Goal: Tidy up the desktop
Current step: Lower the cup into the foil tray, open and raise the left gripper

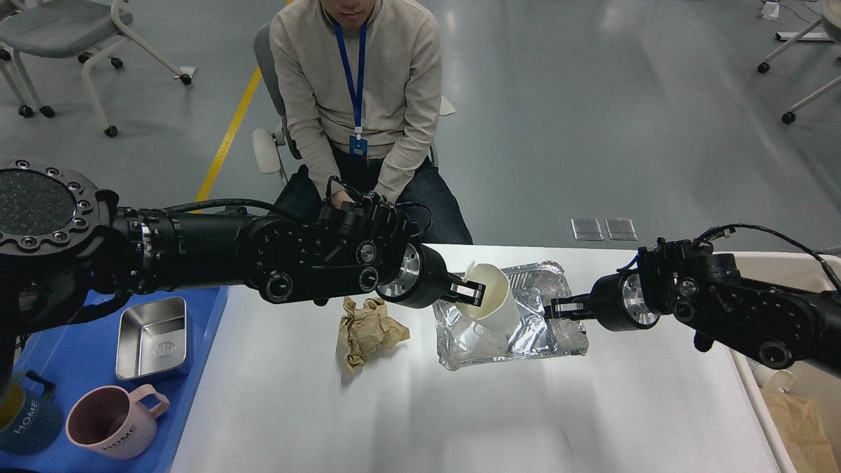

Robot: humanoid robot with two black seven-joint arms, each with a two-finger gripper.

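Head view. The tabletop [460, 407] fills the lower middle of the frame, white and mostly bare toward the near edge. A blue tray [85, 368] lies along its left side holding a steel container [154, 336] and a pink mug [112, 422]; a beige bin [798, 401] stands at its right edge. On the tabletop, toward the far side, sit a foil tray [525, 328] and, just left of it, a crumpled brown paper [368, 330].

The left claw [470, 291] pinches the rim of a white paper cup [489, 299], one finger inside and one outside, with the cup tilted, its mouth leaning left, over the foil tray. Whether its base touches the foil cannot be told. The right claw [558, 307] points at the cup from the right, just apart from it, holding nothing; its fingers are too dark and end-on to judge their spread.

Judgement: the step in hand is putting the cup into the foil tray. The next move calls for setting it down in the foil tray without crushing the rim.
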